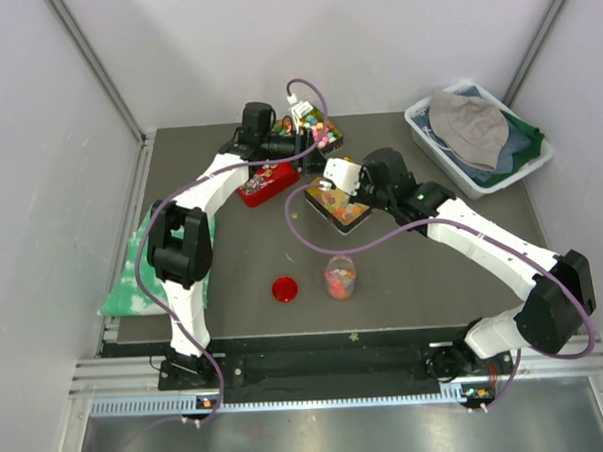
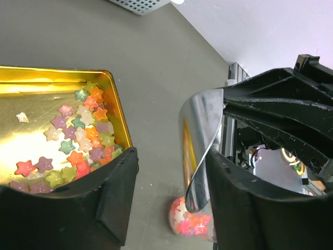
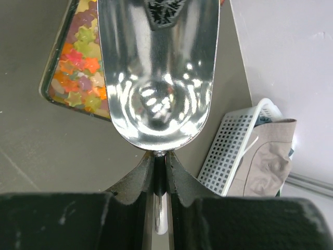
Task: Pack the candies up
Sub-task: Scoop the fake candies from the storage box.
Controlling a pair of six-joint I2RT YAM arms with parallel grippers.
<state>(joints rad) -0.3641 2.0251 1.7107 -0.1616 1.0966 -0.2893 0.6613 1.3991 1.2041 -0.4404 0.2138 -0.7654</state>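
R tool (image 3: pixel 160 172) clenched on scoop (image 3: pixel 156 78) handle; bowl runs straight out, far-left, over tin (image 3: pixel 43 82) of star candies (image 3: pixel 78 67). L tool (image 2: pixel 169 200) released, jaws apart. I see more candies in jar (image 1: pixel 340 276), near-centre bench.

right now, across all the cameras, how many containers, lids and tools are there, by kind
open candy tins: 2
red tin: 1
clear jar: 1
red lid: 1
metal scoop: 1
white basket: 1
total: 7

right end effector (image 3: pixel 160 167) clamped on empty metal scoop (image 3: pixel 156 78), candies (image 3: pixel 78 67) in tray (image 3: pixel 43 89) upper left, basket (image 3: pixel 229 146) right
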